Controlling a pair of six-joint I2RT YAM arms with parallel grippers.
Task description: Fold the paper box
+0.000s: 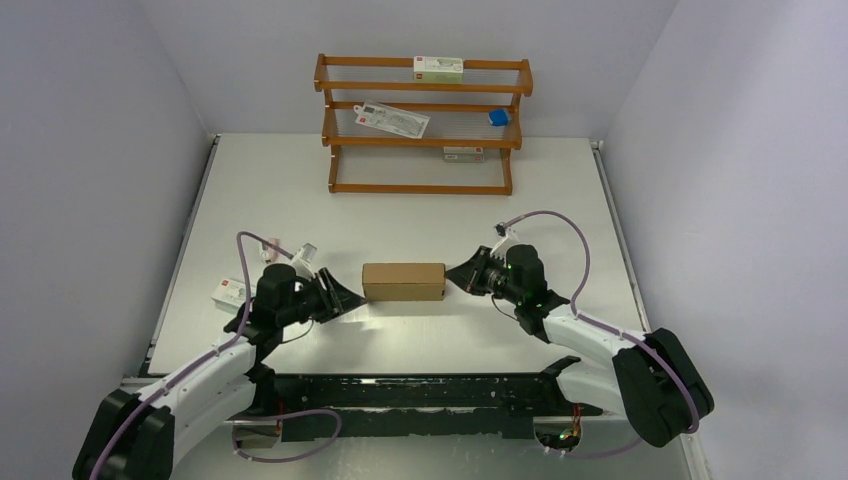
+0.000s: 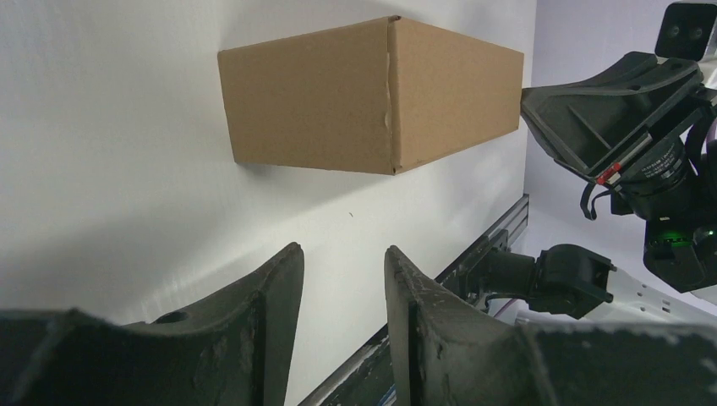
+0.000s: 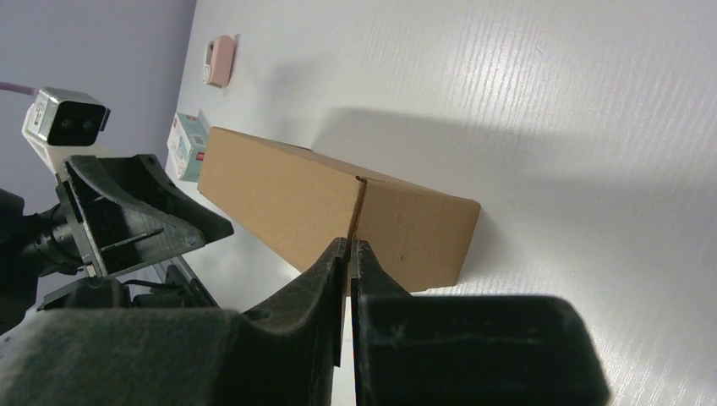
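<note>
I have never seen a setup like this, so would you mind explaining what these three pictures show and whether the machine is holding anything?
These are two robot arms bolted at the near edge of a white table. The wide picture looks down from above and behind them; the other two come from cameras on each wrist. Between the arms lies a closed paper box. The left gripper is open, clear of the box. The right gripper is shut, its tips at the box's end, holding nothing. At the back stands a wooden rack with small cartons.
</note>
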